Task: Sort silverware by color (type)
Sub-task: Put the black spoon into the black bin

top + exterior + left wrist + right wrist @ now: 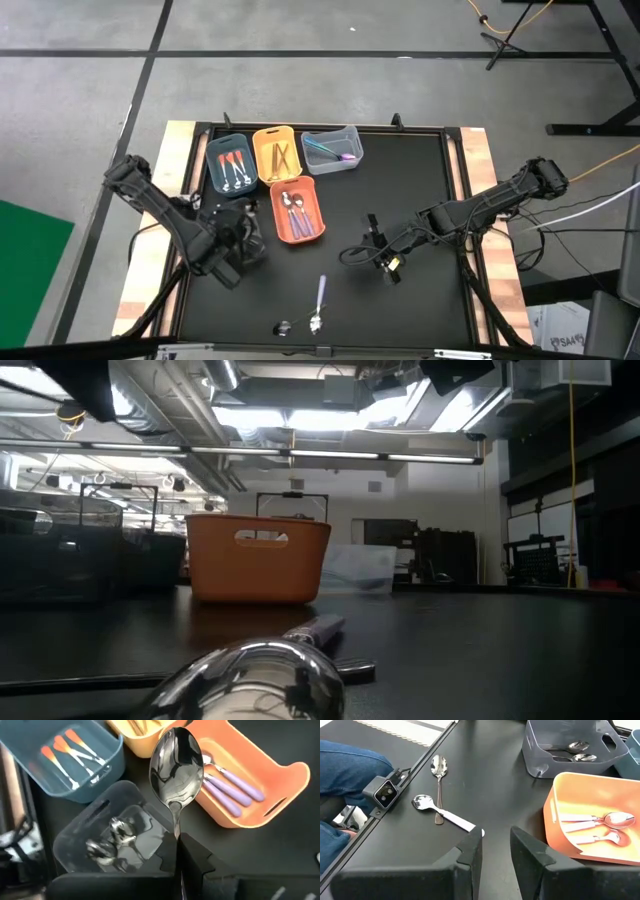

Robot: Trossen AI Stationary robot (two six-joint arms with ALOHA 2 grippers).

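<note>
I have the left gripper [180, 851] clamped on the stem of a silver spoon [177, 765], its bowl standing up above a clear bin [75, 837] that already holds a few silver pieces [112, 840]. Just beside it are the orange bin [297, 211] with lilac-handled spoons [227, 787], the teal bin [230, 162] with orange-red-handled pieces [67, 750], the yellow bin [276, 154] with gold pieces and, behind them, a grey bin [331, 149] with a purple piece. My right gripper [496, 851] hangs over the bare middle of the table [420, 180], fingers parted with nothing between them. Near the front edge lie two loose spoons, touching: a pale-handled one [442, 814] and a small all-silver one [438, 775]. In the right wrist view a person's jeans-clad leg [345, 765] shows beyond the table edge.
</note>
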